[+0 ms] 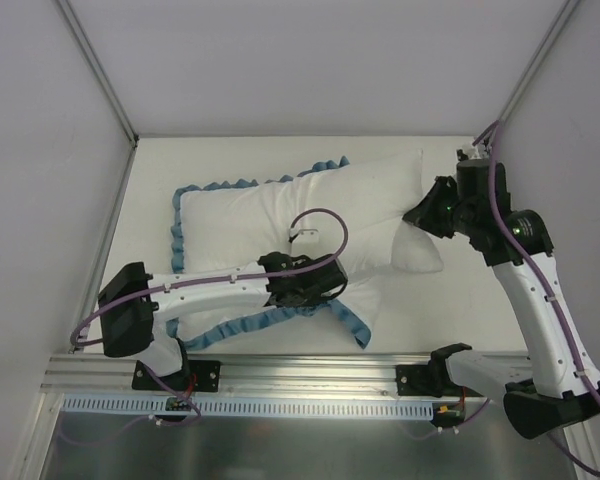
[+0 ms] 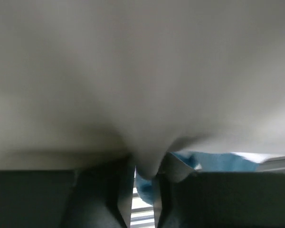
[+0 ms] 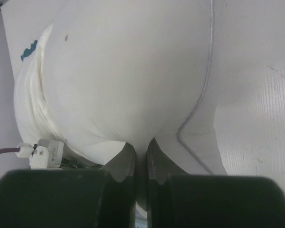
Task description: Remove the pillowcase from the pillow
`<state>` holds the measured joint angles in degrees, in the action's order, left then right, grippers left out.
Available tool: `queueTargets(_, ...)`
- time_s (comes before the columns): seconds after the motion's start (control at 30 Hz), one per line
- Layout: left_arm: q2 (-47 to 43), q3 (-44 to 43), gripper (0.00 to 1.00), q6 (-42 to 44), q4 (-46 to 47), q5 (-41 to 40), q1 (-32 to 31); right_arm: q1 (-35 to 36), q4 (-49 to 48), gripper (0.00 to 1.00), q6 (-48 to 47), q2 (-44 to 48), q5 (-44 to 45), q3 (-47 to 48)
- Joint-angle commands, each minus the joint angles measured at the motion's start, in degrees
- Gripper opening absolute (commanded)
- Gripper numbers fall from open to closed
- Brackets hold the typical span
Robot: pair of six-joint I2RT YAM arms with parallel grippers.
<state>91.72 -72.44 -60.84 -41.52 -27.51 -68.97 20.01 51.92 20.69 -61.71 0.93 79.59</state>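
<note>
From above, the pillowcase [image 1: 235, 225] lies on the table [image 1: 430, 310], left of the middle, with its teal ruffle [image 1: 220, 186] along the left, far and near edges. The pillow [image 1: 395, 190] comes out of it to the right as a plain white end. The left gripper [image 1: 315, 290] sits at the near edge of the cover and the right gripper [image 1: 416, 215] at the pillow's right end. This split probably serves the task: one side anchors the cover while the other can draw the cushion out to the right. There is one cover, one cushion and two grippers (nothing else lies on the table).

In the left wrist view, the left gripper [image 2: 145, 173] has its fingers closing on a fold of the white cloth of the pillowcase [image 2: 142, 71], with the ruffle [image 2: 213, 161] just beside it.

In the right wrist view, the right gripper [image 3: 141, 147] is closed on a pinch of the pillow [image 3: 133, 71]. A piped seam [image 3: 210, 71] runs along the cushion's right side (the cushion looks soft, so the hold may slip under a hard pull).
</note>
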Motion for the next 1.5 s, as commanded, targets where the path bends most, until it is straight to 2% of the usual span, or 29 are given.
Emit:
queueTargets(0.0,-6.4,9.6,0.16,-4.0,-2.2,-0.2,-0.2,-6.4,-6.0,0.01,1.3,1.2,-4.5,9.3)
queueTargets(0.03,-7.6,13.6,0.07,-4.8,-2.3,-0.2,-0.2,-7.9,-6.0,0.01,1.5,1.2,-5.8,10.7)
queueTargets(0.1,-11.6,17.3,0.0,-5.9,-2.3,-0.3,0.4,-10.3,-6.0,0.01,2.2,1.9,-8.2,14.6)
queueTargets(0.23,-18.9,25.9,0.0,-7.6,-3.0,1.1,6.1,-14.2,-5.4,0.01,2.6,4.2,-10.1,19.6)
queueTargets(0.37,-30.2,28.8,0.0,-6.4,-3.1,1.2,13.8,-15.4,-3.6,0.01,1.4,6.4,-8.6,19.3)
queueTargets(0.43,-32.9,28.0,0.0,-4.5,-3.1,0.3,17.0,-15.4,-3.2,0.01,0.9,7.5,-8.5,13.6)
queueTargets(0.5,-34.8,26.4,0.0,-2.6,-3.2,-1.1,17.6,-15.4,-4.2,0.01,1.0,10.0,-9.5,7.5)
queueTargets(0.53,-34.9,24.6,0.0,-1.1,-3.3,-1.3,17.6,-15.4,-5.0,0.01,1.1,11.3,-10.1,-0.3)
queueTargets(0.6,-34.2,23.0,0.0,0.5,-3.3,-0.2,17.6,-15.4,-7.5,0.01,1.5,16.0,-12.1,-8.6)
queueTargets(0.63,-33.7,21.7,0.02,0.9,-3.3,0.3,17.6,-15.4,-7.9,0.01,1.8,17.7,-12.5,-16.1)
queueTargets(0.67,-33.5,21.3,0.11,1.3,-3.3,1.0,17.6,-15.4,-8.2,0.01,2.3,19.2,-12.9,-19.6)
queueTargets(0.7,-33.4,20.9,0.37,2.0,-3.2,1.5,17.6,-15.4,-9.3,0.01,3.7,22.5,-14.8,-22.8)
queueTargets(0.73,-33.1,20.2,0.53,2.4,-3.2,2.5,17.6,-15.4,-9.9,0.01,4.4,24.0,-16.1,-28.5)
queueTargets(0.8,-33.2,18.3,0.83,4.0,-3.2,3.5,17.6,-15.1,-10.3,0.01,5.2,28.2,-18.2,-33.1)
queueTargets(0.87,-33.7,16.5,0.89,5.5,-3.2,4.4,17.6,-14.7,-8.3,0.01,4.5,30.2,-17.8,-36.9)
queueTargets(0.93,-34.5,13.3,0.89,7.6,-3.2,4.4,17.6,-14.5,-4.7,0.01,2.2,32.0,-17.1,-38.3)
queueTargets(1.0,-34.2,9.0,0.86,9.8,-3.2,3.4,17.6,-14.5,-2.5,0.15,-0.4,32.1,-17.5,-39.5)
queueTargets(1.03,-33.4,7.4,0.83,10.7,-3.2,2.7,17.6,-14.5,-1.8,0.26,-1.3,31.6,-17.7,-39.5)
queueTargets(1.07,-32.5,5.7,0.83,12.8,-3.3,1.1,17.6,-14.5,-0.3,0.49,-2.2,31.0,-17.0,-38.6)
queueTargets(1.13,-28.7,0.2,0.82,15.2,-3.2,-0.8,17.6,-14.5,0.9,0.7,-3.8,29.4,-14.8,-36.4)
queueTargets(1.2,-25.3,-6.2,0.83,18.6,-3.2,-3.2,17.6,-14.5,2.0,0.78,-4.2,28.8,-10.3,-32.1)
queueTargets(1.23,-21.2,-8.5,0.86,19.9,-3.2,-3.5,17.6,-14.5,2.0,0.85,-4.1,28.1,-7.5,-30.5)
queueTargets(1.3,-15.9,-17.2,0.93,23.8,-3.3,-2.7,18.3,-14.5,2.0,0.87,-4.3,26.9,-5.2,-26.2)
queueTargets(1.33,-10.1,-20.1,0.95,25.2,-3.3,-1.8,18.5,-14.5,1.9,0.88,-4.3,26.1,-4.3,-24.8)
queueTargets(1.47,3.9,-33.9,0.98,31.8,-4.0,3.5,19.1,-14.5,-0.2,0.89,-4.8,20.2,-1.9,-18.7)
